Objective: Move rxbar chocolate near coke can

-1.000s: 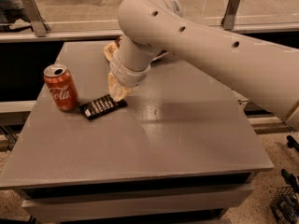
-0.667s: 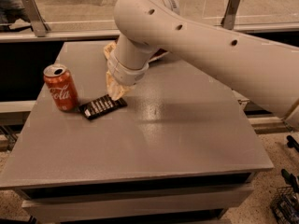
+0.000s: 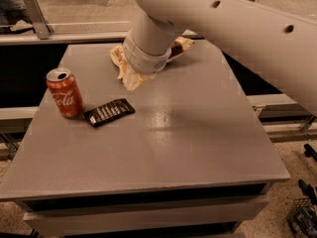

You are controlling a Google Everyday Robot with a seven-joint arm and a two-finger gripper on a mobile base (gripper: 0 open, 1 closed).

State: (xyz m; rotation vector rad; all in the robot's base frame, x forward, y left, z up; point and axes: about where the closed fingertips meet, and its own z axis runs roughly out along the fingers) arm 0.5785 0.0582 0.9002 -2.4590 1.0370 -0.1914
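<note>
The coke can (image 3: 64, 93), red with white script and a silver top, stands upright at the left of the grey table (image 3: 188, 148). Right beside it, on its right, the rxbar chocolate (image 3: 109, 112) lies flat: a small black wrapper with lines of white print. Its left end nearly touches the can. My gripper (image 3: 132, 80) hangs at the end of the big white arm (image 3: 208, 19), above and behind the bar's right end. It is apart from the bar and holds nothing that I can see.
A brown and cream chip bag (image 3: 181, 46) lies at the back of the table, mostly hidden behind my wrist. A metal rail and glass panel run behind the table. The table's edges drop off at the front and right, with floor and a wire basket (image 3: 302, 217) beyond.
The gripper has risen and drawn back from the bar's right end. The bar stays flat beside the can. The can has not moved.
</note>
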